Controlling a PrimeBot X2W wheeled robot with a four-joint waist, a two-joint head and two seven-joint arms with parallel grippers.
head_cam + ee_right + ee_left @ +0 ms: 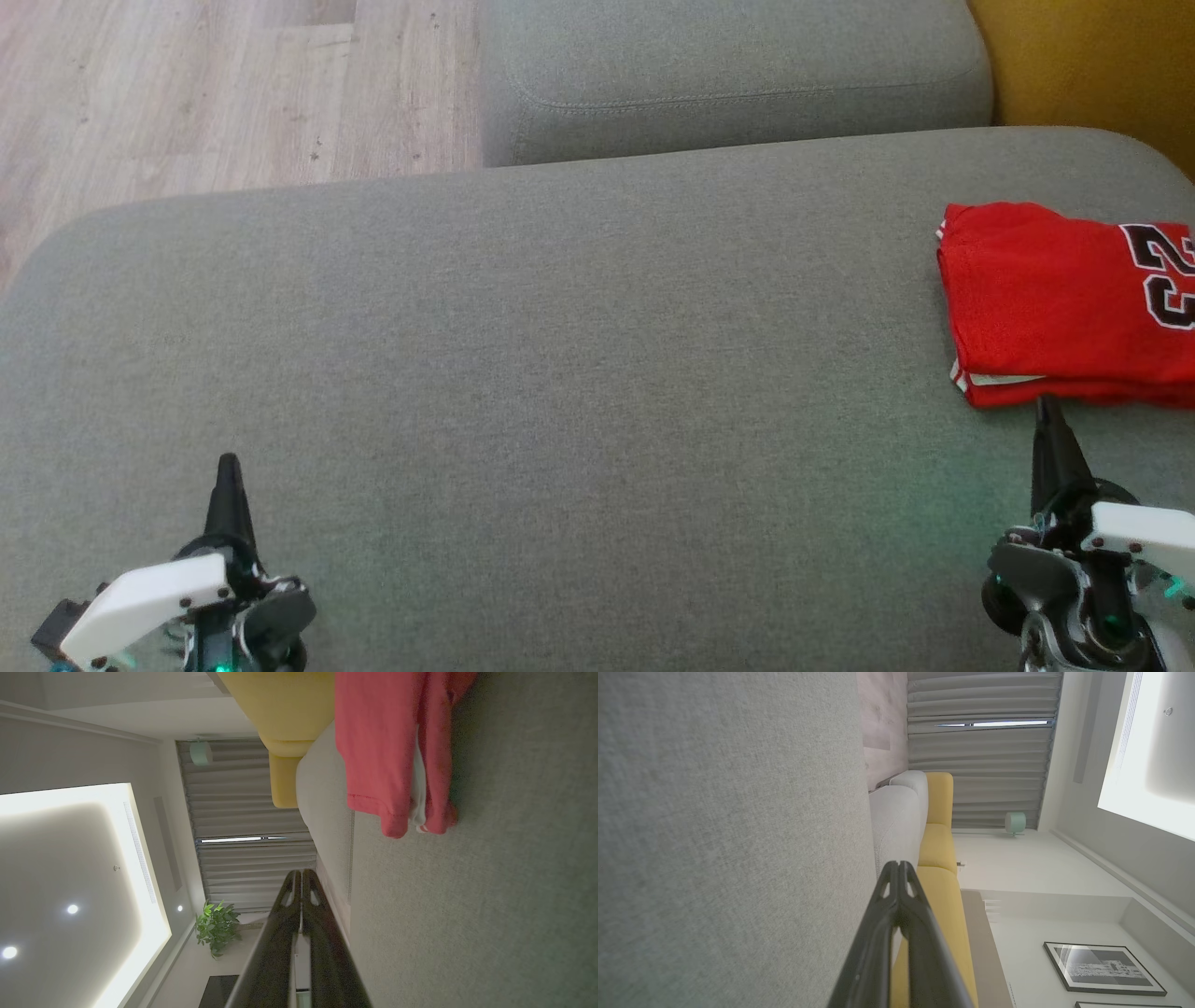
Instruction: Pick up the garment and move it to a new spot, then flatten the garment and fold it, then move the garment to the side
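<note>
- Just beyond the right end effector (1047, 403), the shirt (1046, 299) lies folded aside on the sofa (560, 373); nothing seems left.
- Left end effector (227, 462) and its partner: closed, empty.

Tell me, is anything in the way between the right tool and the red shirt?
No, nothing visible is. The right tool, shut, points at the near edge of the folded red shirt, and just bare grey cushion lies between them.

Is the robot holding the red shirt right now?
No, the red shirt lies folded on the gray cushion, and the right gripper beside it is shut with nothing in it.
</note>
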